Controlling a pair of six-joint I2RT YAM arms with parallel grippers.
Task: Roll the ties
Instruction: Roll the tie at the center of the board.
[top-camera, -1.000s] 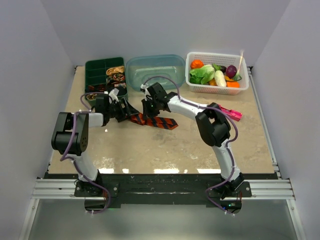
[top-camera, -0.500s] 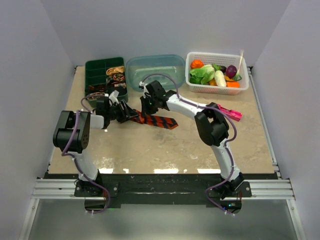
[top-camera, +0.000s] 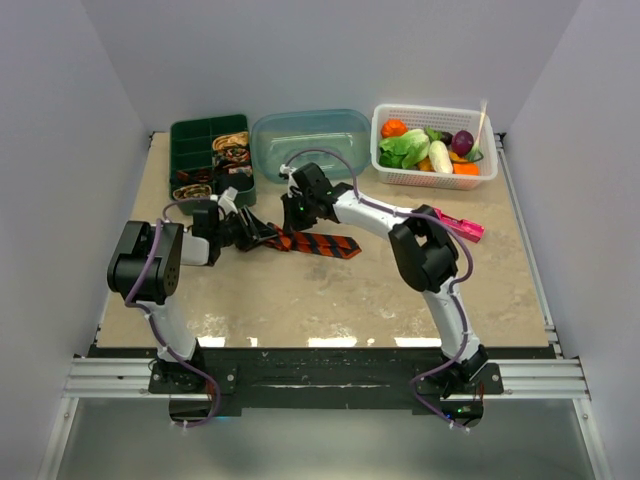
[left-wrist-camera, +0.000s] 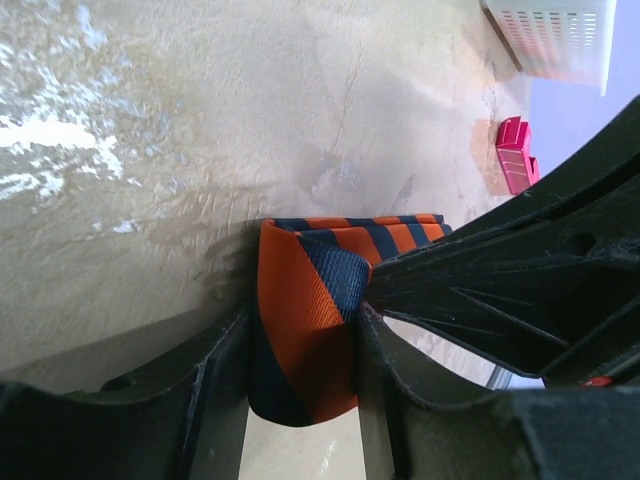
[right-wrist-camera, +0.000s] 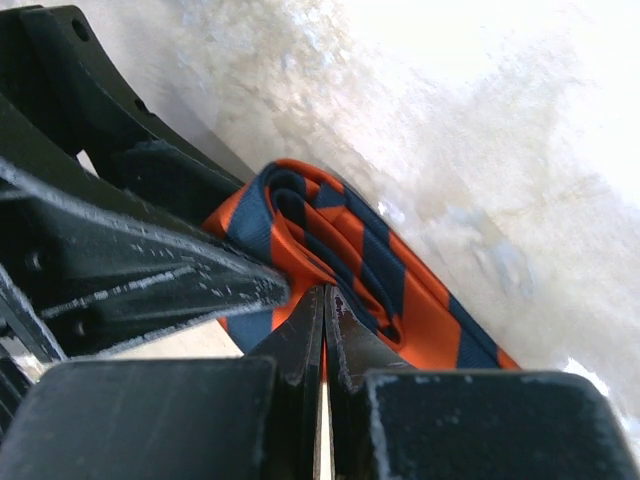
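Orange striped tie, left of centre on the table, partly rolled at its left end, flat tail running off to the right. Left pincer clamped across the folded end, a finger hard against each side in the wrist view. Right pincer fully closed, tips nosing into the coil from the other side; cannot tell whether a layer of cloth is nipped between them.

Tight quarters here! Two sets of black fingers almost tip to tip, so any twist risks a knock between them. Slippery-looking weave too: ease off on either side and likely springs open and unwinds. Pull too hard on the tail and could skew the roll into a cone.

Behind, just beyond the left pincer, the green compartment box with finished coils, and the clear tub next to it, so little slack that way. White basket and pink gadget well off to the right. Plenty of bare surface toward the near edge and beyond the tail: best room for rolling there.
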